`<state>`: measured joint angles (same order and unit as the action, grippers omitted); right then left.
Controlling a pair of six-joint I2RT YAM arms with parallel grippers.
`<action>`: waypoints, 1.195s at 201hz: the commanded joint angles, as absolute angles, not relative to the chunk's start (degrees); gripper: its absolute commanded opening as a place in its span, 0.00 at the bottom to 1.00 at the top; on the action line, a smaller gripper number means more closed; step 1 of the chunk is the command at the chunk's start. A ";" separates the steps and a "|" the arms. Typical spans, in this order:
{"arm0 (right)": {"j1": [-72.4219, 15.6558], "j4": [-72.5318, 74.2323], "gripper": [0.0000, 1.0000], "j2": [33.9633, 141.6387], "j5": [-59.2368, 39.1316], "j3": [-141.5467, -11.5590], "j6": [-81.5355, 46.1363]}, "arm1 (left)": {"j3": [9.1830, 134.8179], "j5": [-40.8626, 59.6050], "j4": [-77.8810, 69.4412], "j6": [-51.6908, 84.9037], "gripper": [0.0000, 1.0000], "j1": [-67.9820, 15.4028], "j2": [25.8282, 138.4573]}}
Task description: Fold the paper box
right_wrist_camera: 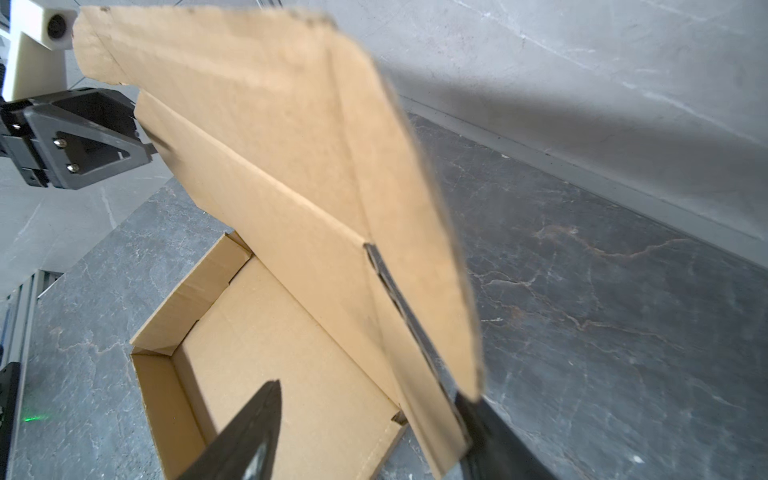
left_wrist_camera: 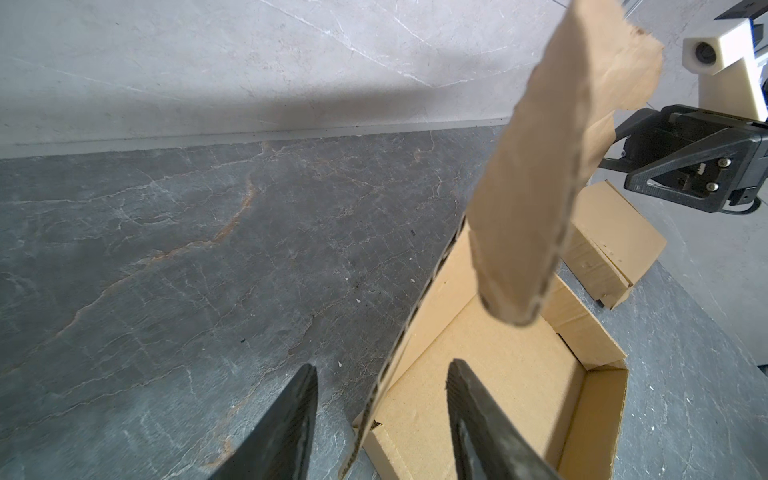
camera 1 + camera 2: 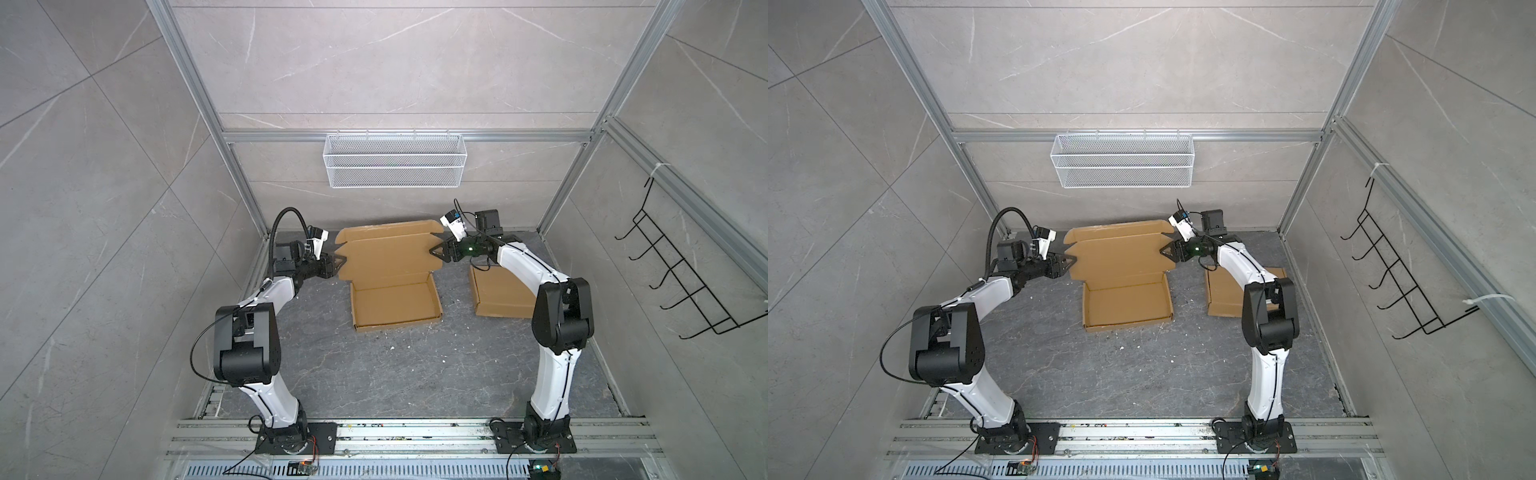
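Note:
The brown paper box [image 3: 395, 305] [image 3: 1127, 303] lies open mid-table, its tray walls up and its lid [image 3: 386, 253] raised toward the back. My left gripper [image 3: 343, 262] [image 3: 1073, 259] is at the lid's left edge. In the left wrist view the left gripper [image 2: 382, 368] is open, and the cardboard edge runs between the fingers without touching either. My right gripper [image 3: 432, 251] [image 3: 1163, 250] is at the lid's right edge. In the right wrist view the right gripper [image 1: 372, 390] is open. The lid's side flap [image 1: 415, 249] lies against one finger, and the other finger stands apart over the tray.
A second, closed cardboard box [image 3: 498, 295] [image 3: 1225, 295] [image 2: 611, 249] lies flat at the right, under the right arm. A white wire basket [image 3: 395, 160] hangs on the back wall and a black hook rack [image 3: 681, 270] on the right wall. Small white crumbs dot the dark table [image 3: 415, 374].

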<state>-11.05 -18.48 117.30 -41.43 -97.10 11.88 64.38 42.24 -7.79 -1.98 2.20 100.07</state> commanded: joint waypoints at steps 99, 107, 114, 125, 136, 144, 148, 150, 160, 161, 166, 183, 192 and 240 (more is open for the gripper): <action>-13.05 -13.99 0.31 116.66 -38.27 -94.49 8.42 | 64.63 45.42 -12.63 -1.74 0.13 1.46 99.97; -13.18 -13.16 0.29 116.31 -37.85 -93.70 7.99 | 64.43 45.32 -12.84 -1.51 0.10 1.49 99.89; -13.31 -12.45 0.28 115.96 -37.40 -93.08 7.59 | 64.21 45.31 -13.00 -1.45 0.08 1.48 99.71; -13.55 -11.26 0.26 115.50 -36.58 -91.95 6.83 | 64.08 45.30 -13.12 -1.24 0.06 1.43 99.43; -13.79 -10.08 0.24 115.03 -36.03 -90.96 6.15 | 63.77 45.31 -13.35 -1.07 0.03 1.41 99.16; -14.05 -9.25 0.22 114.60 -35.17 -90.26 5.61 | 63.57 45.21 -13.50 -0.97 0.02 1.27 98.94; -14.23 -8.80 0.21 114.36 -34.85 -89.82 5.36 | 63.46 45.14 -13.64 -0.89 0.01 1.23 98.80; -14.32 -8.57 0.21 114.24 -34.66 -89.63 5.29 | 63.33 45.17 -13.72 -0.79 0.01 1.21 98.75; -14.88 -7.57 0.18 113.54 -33.52 -88.60 4.81 | 62.86 44.83 -14.20 -0.42 0.00 1.09 98.31; -14.87 -7.48 0.18 113.46 -33.41 -88.51 4.73 | 62.76 44.82 -14.31 -0.43 0.00 1.07 98.29; -14.98 -6.95 0.17 113.03 -32.74 -87.87 4.44 | 62.44 44.70 -14.68 -0.14 0.00 1.06 98.04; -15.78 -4.97 0.14 111.58 -30.38 -85.93 3.03 | 61.08 44.12 -16.15 0.83 0.00 0.79 97.12; -16.23 -3.89 0.13 110.75 -28.93 -84.75 2.14 | 60.46 43.87 -16.94 1.37 0.00 0.62 96.70; -20.46 3.22 0.10 107.14 -17.99 -78.15 -4.57 | 57.39 40.24 -21.41 3.55 0.00 -1.11 94.71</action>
<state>-17.54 -2.48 110.28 -24.56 -81.12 0.43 58.72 40.97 -15.70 1.39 0.30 97.78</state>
